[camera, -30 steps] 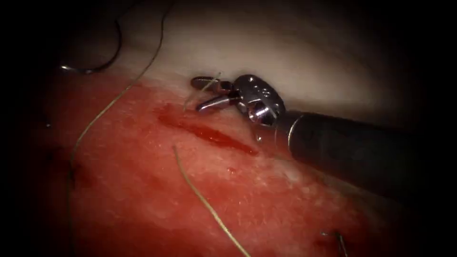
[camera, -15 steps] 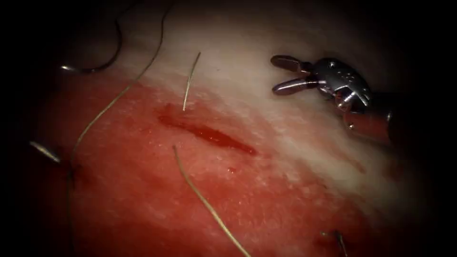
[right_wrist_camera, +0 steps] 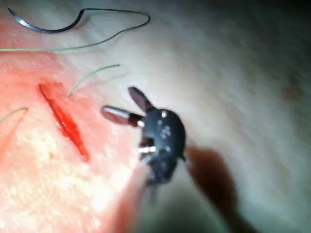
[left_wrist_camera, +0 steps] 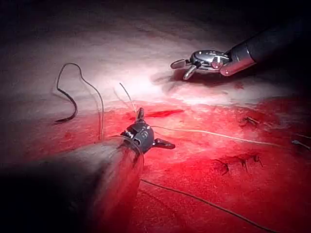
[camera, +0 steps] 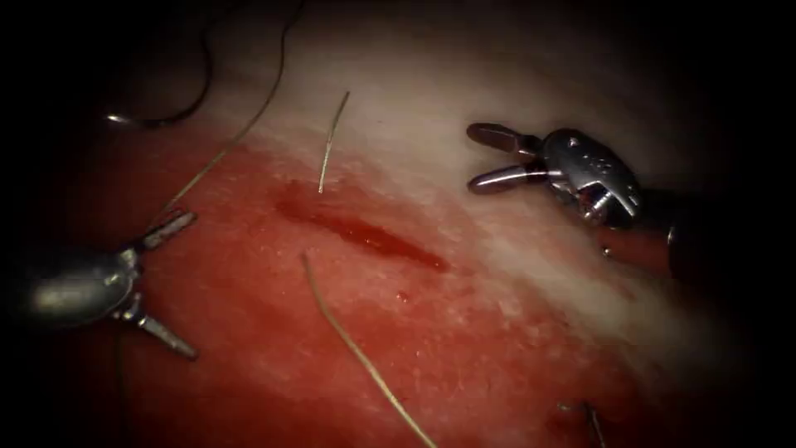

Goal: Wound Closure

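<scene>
On tissue (camera: pixel 497 348), needle (camera: pixel 157 116) parked at far left edge; left tool (camera: pixel 170 282) and right tool (camera: pixel 489 158) spread, empty, flanking cut (camera: pixel 365 236)

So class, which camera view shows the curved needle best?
The right wrist view: the needle lies free on pale tissue, whole curve clear, held by neither pincer. The left wrist view shows it as a thin dark arc beside its thread. The endoscope view catches it dimly, left of the cut.
</scene>
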Motion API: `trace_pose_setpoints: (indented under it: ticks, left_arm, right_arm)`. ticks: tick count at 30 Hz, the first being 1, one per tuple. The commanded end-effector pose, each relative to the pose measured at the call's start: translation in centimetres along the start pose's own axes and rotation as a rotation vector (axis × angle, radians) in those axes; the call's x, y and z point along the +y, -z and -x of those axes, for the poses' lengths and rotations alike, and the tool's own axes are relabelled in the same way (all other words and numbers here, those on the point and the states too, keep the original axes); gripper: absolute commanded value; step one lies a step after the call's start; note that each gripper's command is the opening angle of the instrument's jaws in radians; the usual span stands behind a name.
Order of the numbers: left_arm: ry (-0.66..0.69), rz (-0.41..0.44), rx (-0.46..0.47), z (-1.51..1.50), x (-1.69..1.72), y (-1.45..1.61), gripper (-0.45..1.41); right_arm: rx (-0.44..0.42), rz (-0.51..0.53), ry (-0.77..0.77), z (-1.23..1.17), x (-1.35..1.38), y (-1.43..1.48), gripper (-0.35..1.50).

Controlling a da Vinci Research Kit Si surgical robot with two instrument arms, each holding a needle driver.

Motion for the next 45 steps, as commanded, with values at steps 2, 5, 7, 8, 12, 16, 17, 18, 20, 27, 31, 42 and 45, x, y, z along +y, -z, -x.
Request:
trace_pose_setpoints:
  ticks: [2, 5, 7, 8, 12, 16, 17, 18, 20, 27, 31, 42, 45]
  left_arm:
    - [-0.032, 0.006, -0.004, -0.01, 0.06, -0.19, 0.89]
    - [-0.094, 0.012, -0.014, -0.06, 0.16, -0.36, 0.81]
    - [-0.136, 0.021, -0.025, -0.08, 0.23, -0.47, 0.74]
    - [-0.144, 0.021, -0.027, -0.09, 0.26, -0.52, 0.72]
    - [-0.215, 0.016, -0.031, -0.15, 0.38, -0.67, 0.66]
    - [-0.303, 0.011, -0.031, -0.26, 0.51, -0.83, 0.56]
    - [-0.317, 0.01, -0.031, -0.28, 0.54, -0.86, 0.52]
    - [-0.336, 0.009, -0.031, -0.3, 0.57, -0.89, 0.49]
    - [-0.394, 0.02, -0.043, -0.34, 0.67, -0.99, 0.29]
    - [-0.463, -0.033, -0.136, -0.35, 0.82, -1.23, 0.25]
    - [-0.479, -0.044, -0.15, -0.39, 0.9, -1.35, 0.29]
    - [-0.503, -0.06, -0.164, -0.4, 1.06, -1.6, 0.37]
    - [-0.506, -0.054, -0.15, -0.42, 1.12, -1.68, 0.37]
  right_arm:
    - [0.002, -0.001, 0.002, 0.08, 0.01, -0.08, 1.48]
    - [0.002, -0.001, 0.004, 0.09, 0.0, -0.08, 1.48]
    - [0.002, 0.0, 0.004, 0.09, 0.0, -0.08, 1.48]
    - [0.002, 0.0, 0.004, 0.1, 0.0, -0.09, 1.48]
    - [0.002, 0.001, 0.005, 0.11, -0.01, -0.1, 1.48]
    - [0.002, 0.002, 0.008, 0.13, -0.01, -0.11, 1.48]
    - [0.002, 0.002, 0.009, 0.14, -0.01, -0.11, 1.48]
    - [0.003, 0.002, 0.009, 0.14, -0.01, -0.11, 1.48]
    - [0.003, 0.002, 0.011, 0.16, -0.02, -0.11, 1.48]
    - [0.003, 0.002, 0.021, 0.19, -0.02, -0.11, 1.48]
    - [0.003, 0.003, 0.017, 0.21, -0.02, -0.11, 1.48]
    - [0.005, 0.003, 0.007, 0.28, -0.05, -0.11, 1.48]
    - [0.005, 0.003, 0.007, 0.29, -0.04, -0.11, 1.48]
